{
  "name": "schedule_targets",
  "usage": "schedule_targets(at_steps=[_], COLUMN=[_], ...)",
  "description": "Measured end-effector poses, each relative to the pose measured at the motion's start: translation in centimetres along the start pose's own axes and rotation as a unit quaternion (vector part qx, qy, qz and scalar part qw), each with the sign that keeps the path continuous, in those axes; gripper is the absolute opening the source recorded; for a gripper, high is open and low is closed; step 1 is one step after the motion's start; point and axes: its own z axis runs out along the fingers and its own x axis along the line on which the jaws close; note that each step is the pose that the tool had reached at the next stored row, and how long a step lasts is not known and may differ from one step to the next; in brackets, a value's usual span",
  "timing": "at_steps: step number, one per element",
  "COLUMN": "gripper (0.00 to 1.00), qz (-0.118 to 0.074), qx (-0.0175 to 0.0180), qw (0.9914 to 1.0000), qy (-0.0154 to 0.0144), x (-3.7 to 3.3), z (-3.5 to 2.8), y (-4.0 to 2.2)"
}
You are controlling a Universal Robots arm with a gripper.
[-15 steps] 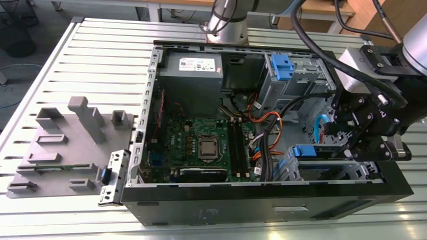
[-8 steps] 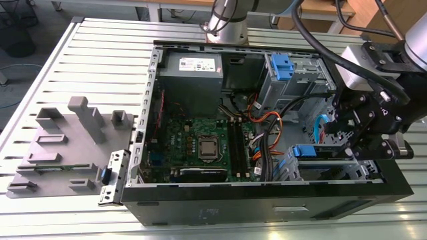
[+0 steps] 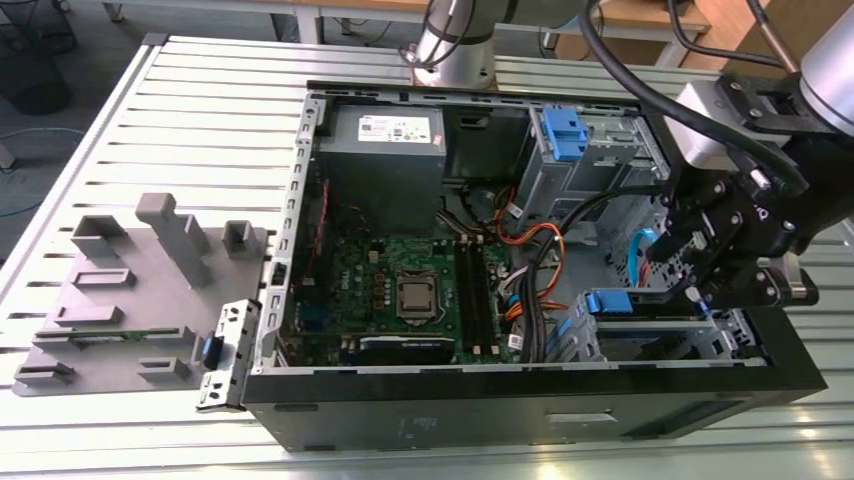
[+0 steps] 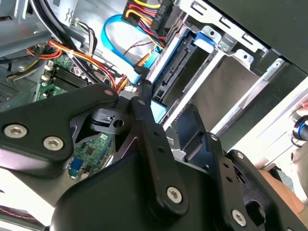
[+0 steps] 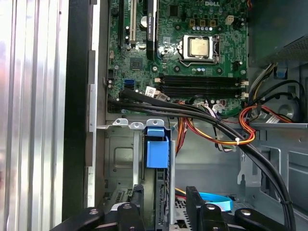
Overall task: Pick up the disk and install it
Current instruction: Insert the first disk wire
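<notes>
The disk (image 3: 609,301) stands on edge in the lower drive cage at the front corner of the open computer case (image 3: 534,400), its blue handle facing the motherboard. In the first wrist view the disk (image 5: 156,149) runs from that handle back between my black fingers (image 5: 137,199). My gripper (image 5: 166,195) straddles its rear end, open, with a visible gap on one side. In the exterior view the gripper (image 3: 697,295) hangs over the cage at the case's right end. The second wrist view shows the disk (image 4: 173,72), its blue rail and connector edge, just beyond one finger.
Black and orange cable bundles (image 5: 216,125) cross between the motherboard (image 3: 414,290) and the cage. A grey power-supply box (image 3: 384,130) and a blue bracket (image 3: 563,135) sit at the case's far side. A grey fixture (image 3: 134,290) lies on the slatted table. A hand (image 4: 301,125) is nearby.
</notes>
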Motion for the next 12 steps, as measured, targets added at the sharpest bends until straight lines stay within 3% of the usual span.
schedule_targets(at_steps=[12], gripper=[0.48], qz=[0.000], qx=[0.0000], qw=[1.00000], qy=[0.0000], x=[-0.23], z=[0.02], y=[0.00])
